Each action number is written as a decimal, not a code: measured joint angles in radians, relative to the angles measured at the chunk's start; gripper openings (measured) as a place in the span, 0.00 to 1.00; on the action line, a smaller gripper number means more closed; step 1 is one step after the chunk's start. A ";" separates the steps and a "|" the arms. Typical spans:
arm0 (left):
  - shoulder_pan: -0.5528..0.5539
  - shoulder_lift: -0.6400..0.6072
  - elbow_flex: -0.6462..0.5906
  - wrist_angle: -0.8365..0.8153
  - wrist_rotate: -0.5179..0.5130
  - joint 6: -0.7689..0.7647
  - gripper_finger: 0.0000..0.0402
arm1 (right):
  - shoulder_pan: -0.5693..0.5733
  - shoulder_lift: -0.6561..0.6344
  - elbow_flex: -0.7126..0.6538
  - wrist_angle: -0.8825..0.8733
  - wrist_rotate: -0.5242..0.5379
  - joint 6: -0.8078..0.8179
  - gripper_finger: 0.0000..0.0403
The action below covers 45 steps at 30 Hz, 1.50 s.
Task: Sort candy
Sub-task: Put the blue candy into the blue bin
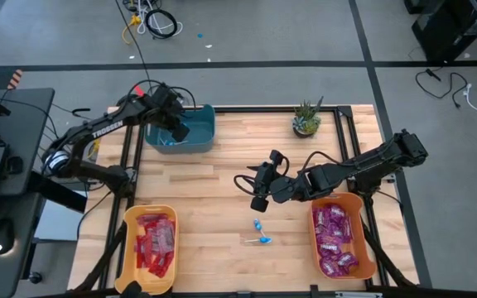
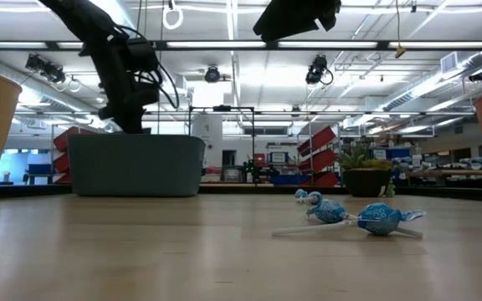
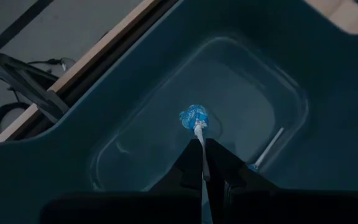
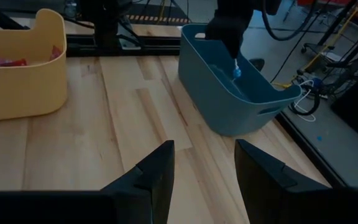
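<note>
Low in the frame, two blue lollipops lie on the counter. Mid-frame, the right claw hangs released, empty. Upper left, the left claw pinches a lollipop stick over the teal bin; an early or sticky release could drop it outside.

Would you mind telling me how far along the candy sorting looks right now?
Nearly finished. Red packets fill the yellow bin and purple packets the orange bin. The left gripper holds a blue lollipop over the teal bin. Two lollipops remain on the table.
</note>
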<state>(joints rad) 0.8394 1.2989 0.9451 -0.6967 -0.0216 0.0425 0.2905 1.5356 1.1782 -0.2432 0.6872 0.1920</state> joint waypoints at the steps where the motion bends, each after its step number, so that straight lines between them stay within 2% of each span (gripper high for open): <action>1: 0.000 0.002 0.000 -0.002 0.000 0.000 0.01 | 0.000 0.000 0.000 0.000 0.000 0.000 0.38; 14: 0.000 0.002 0.000 -0.001 -0.017 0.007 0.02 | -0.005 0.000 0.000 0.000 0.000 0.000 0.38; 29: 0.000 0.002 0.000 -0.001 -0.032 -0.001 0.18 | -0.005 0.000 0.000 0.000 0.000 0.000 0.38; 39: -0.011 0.000 0.000 0.006 -0.032 -0.042 0.19 | -0.005 0.000 0.000 -0.025 -0.001 0.015 0.38; 45: -0.052 -0.049 0.039 0.006 -0.009 -0.042 0.19 | -0.005 0.000 0.000 -0.095 -0.004 0.052 0.38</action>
<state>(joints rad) 0.7878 1.2497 0.9843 -0.6903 -0.0306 0.0010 0.2852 1.5360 1.1782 -0.3384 0.6835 0.2439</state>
